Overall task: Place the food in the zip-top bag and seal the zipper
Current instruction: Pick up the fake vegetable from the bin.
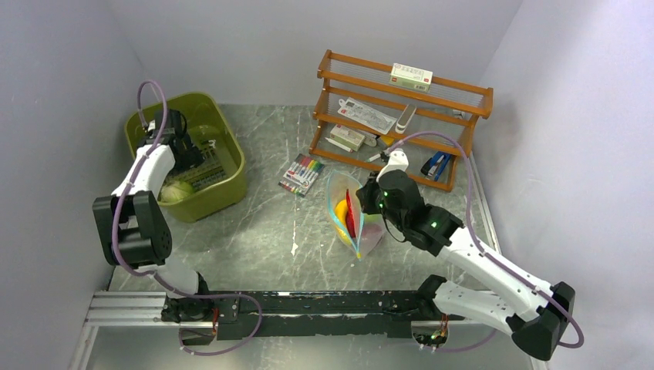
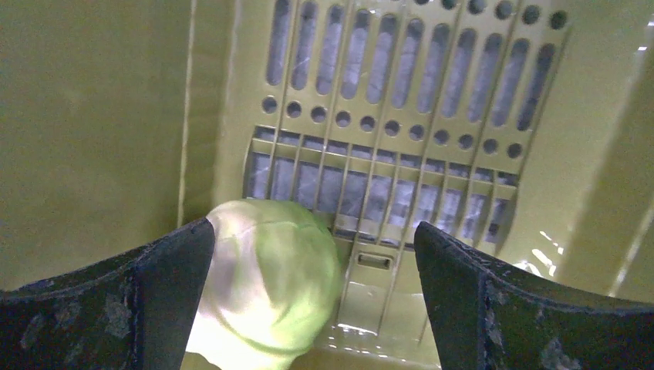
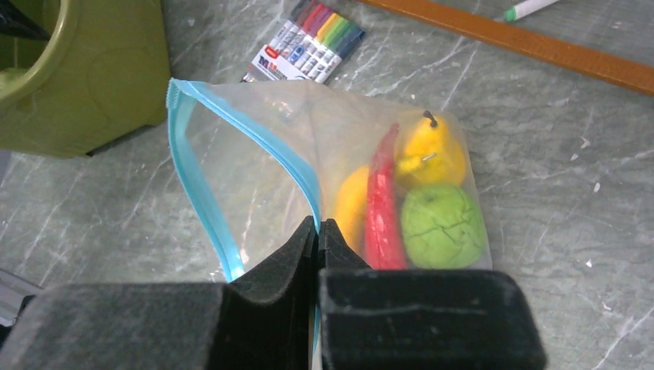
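- Food lies in 2 places: 4 pieces sit inside the zip-top bag [image 3: 254, 169], and 1 pale green round piece [image 2: 270, 277] rests on the slotted floor of the olive-green tub [image 2: 92, 116].
- In the bag, a red chili [image 3: 382, 208] stands between an orange-yellow piece [image 3: 351, 204] and a green round piece [image 3: 441, 225], with a yellow piece [image 3: 432, 150] above the green one.
- In the top view the bag stands at centre frame on the tabletop [image 1: 270, 223]. Its mouth gapes and the teal zipper [image 3: 197, 177] is unsealed.
- The right gripper [image 3: 318, 227] has its jaws closed, pinching the bag's mouth edge at the zipper.
- The left gripper [image 2: 315, 231] hangs inside the tub at the upper left of the top view, jaws wide open. The pale green piece sits between them, beside the frame-left finger.
- A marker pack [image 1: 301, 173] lies between tub and bag.
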